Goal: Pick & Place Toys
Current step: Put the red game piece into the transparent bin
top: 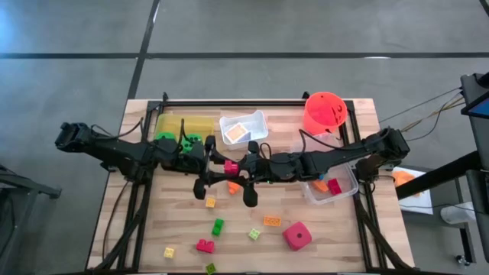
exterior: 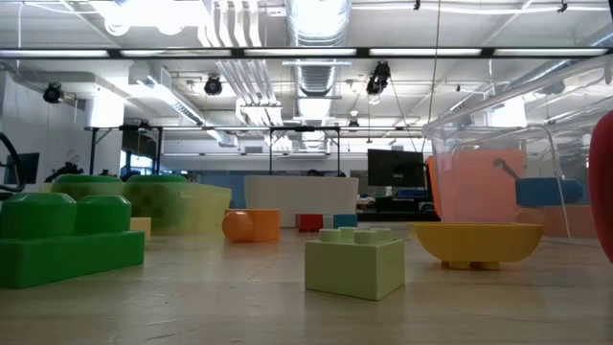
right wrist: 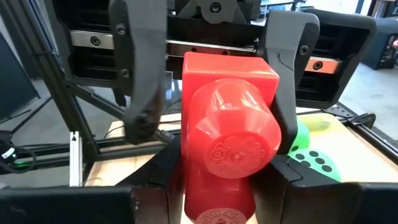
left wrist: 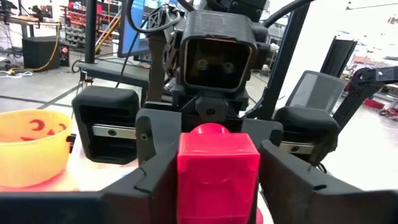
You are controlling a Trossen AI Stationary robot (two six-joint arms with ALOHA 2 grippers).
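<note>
This is a robotics lab or open workshop hall. Bare pipes (exterior: 239, 67) and a round duct (exterior: 321, 57) run under the ceiling, with strip lights between them. Desks with dark monitors (exterior: 395, 169) stand beyond the wooden table (top: 328, 237). The floor (top: 229, 27) around it is smooth grey concrete, and cables (top: 428, 107) trail off beside the arms.

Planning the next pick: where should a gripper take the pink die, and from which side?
Grip the pink die across two opposite flat faces, coming straight down. It sits alone on the table, turned a little against the table's edges, so turn the wrist to match. The orange brick lies clear of it.
</note>
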